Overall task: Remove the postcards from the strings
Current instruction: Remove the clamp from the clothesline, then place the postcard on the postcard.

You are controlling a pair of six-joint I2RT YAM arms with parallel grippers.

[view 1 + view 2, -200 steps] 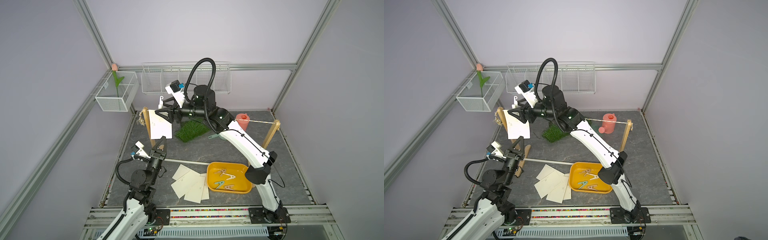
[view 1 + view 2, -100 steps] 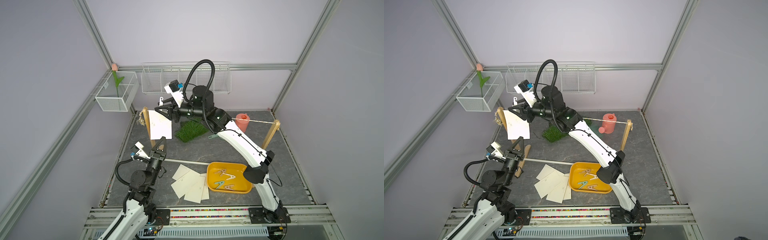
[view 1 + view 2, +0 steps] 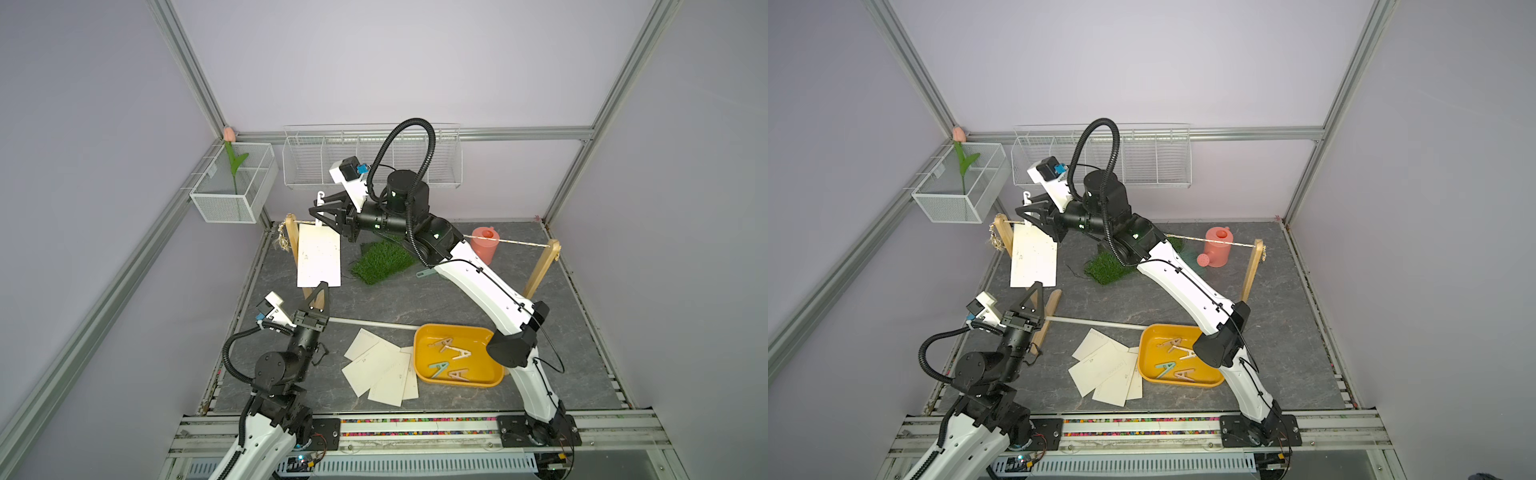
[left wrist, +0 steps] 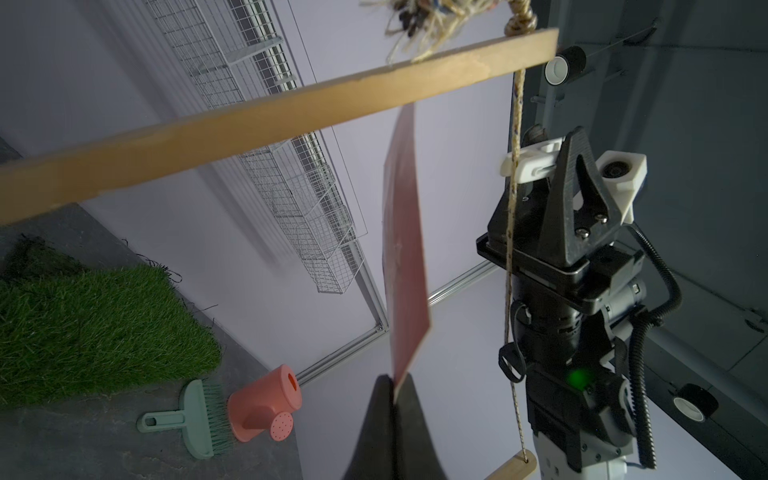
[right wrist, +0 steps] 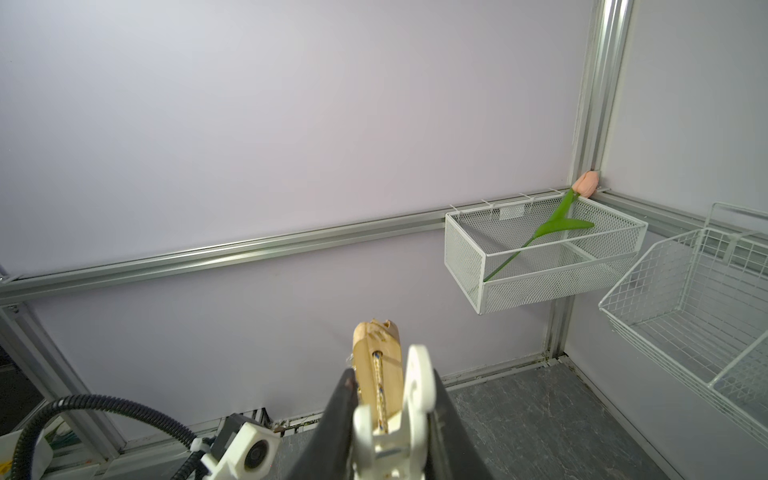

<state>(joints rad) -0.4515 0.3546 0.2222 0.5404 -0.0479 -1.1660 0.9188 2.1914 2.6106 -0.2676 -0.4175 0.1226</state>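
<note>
One cream postcard [image 3: 319,255] is off the string [image 3: 511,241], just beside the wooden post [image 3: 293,241] that carries the tassel. The right hand [image 3: 319,212] is clamped narrow on the white clothespin [image 3: 319,198] at the string, close to the top of that post. The left hand [image 3: 320,286] reaches up from beside the foot of the post, its jaws pressed together on the card's bottom edge, so the card is held only at that edge. Four more postcards [image 3: 380,368] lie flat and overlapping on the grey surface [image 3: 395,299], well away from the post. Farther again from the post sits a yellow tray [image 3: 417,357] with four clothespins [image 3: 451,353] lying inside it.
</note>
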